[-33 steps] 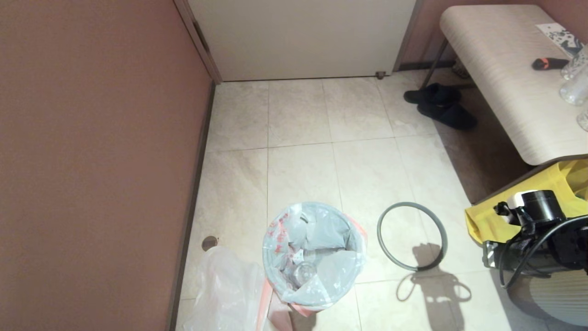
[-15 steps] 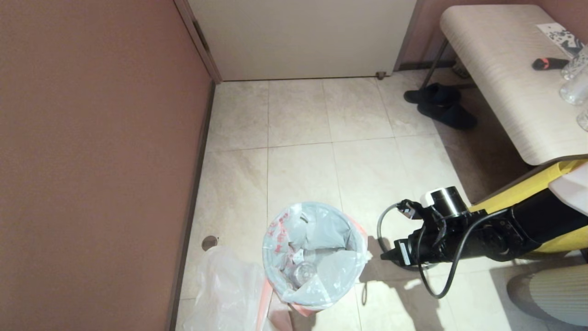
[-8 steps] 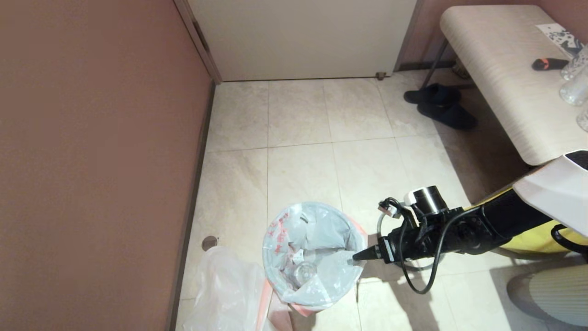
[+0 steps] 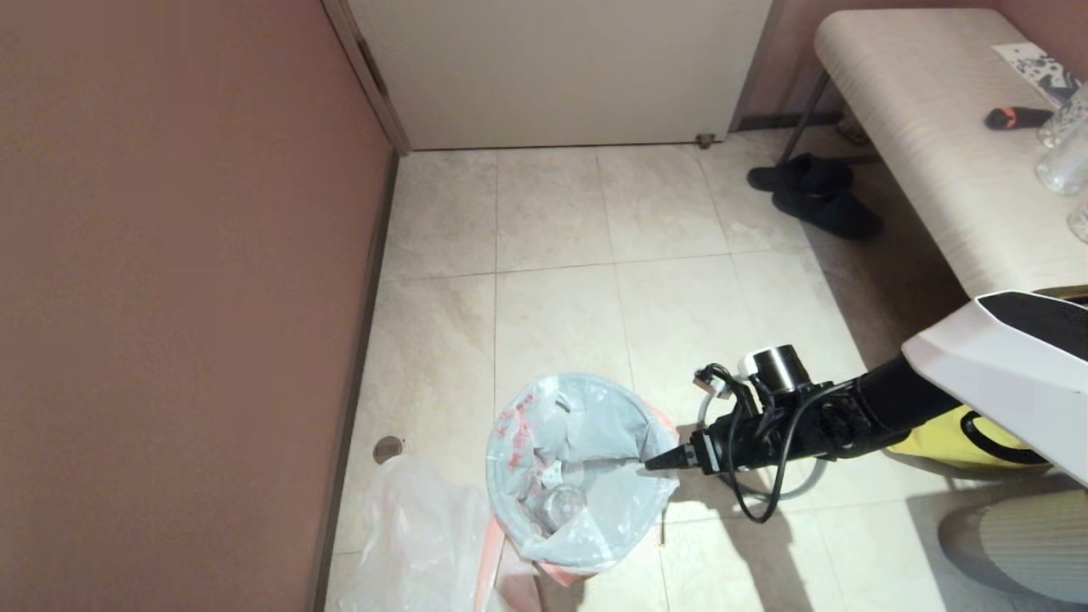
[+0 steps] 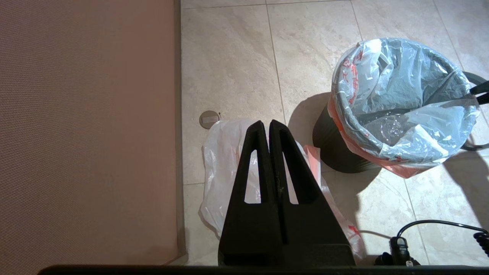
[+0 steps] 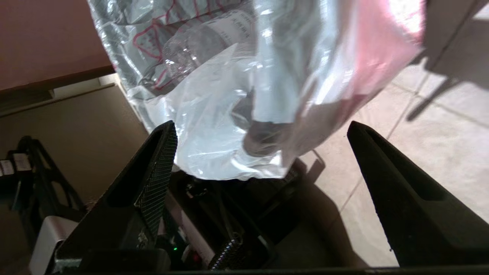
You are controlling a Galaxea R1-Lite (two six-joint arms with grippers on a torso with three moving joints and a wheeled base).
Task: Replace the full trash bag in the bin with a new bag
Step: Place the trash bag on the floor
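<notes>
The bin [image 5: 340, 152] is a small round black one on the tiled floor. Its full trash bag [image 4: 586, 450], grey-white with red print, is folded over the rim, and a clear bottle [image 4: 561, 503] lies inside. My right gripper [image 4: 654, 465] reaches in from the right at the bin's right rim. In the right wrist view that gripper [image 6: 260, 127] is open, and the bag's edge [image 6: 229, 95] hangs between its wide jaws, ungripped. The new bag [image 4: 416, 544] lies limp on the floor left of the bin. My left gripper [image 5: 266, 124] hovers shut above this bag [image 5: 225, 160].
The grey hoop [image 4: 806, 487] lies on the floor right of the bin, partly under my right arm. A brown wall [image 4: 170, 297] runs close on the left, with a floor drain [image 4: 388, 448] beside it. Black slippers [image 4: 816, 200], a table [image 4: 935, 144] and a yellow bag [image 4: 943, 442] are on the right.
My right arm has swung in from the right, over the hoop, to the bin's right rim, and its jaws have opened wide. The bags and bin have not moved.
</notes>
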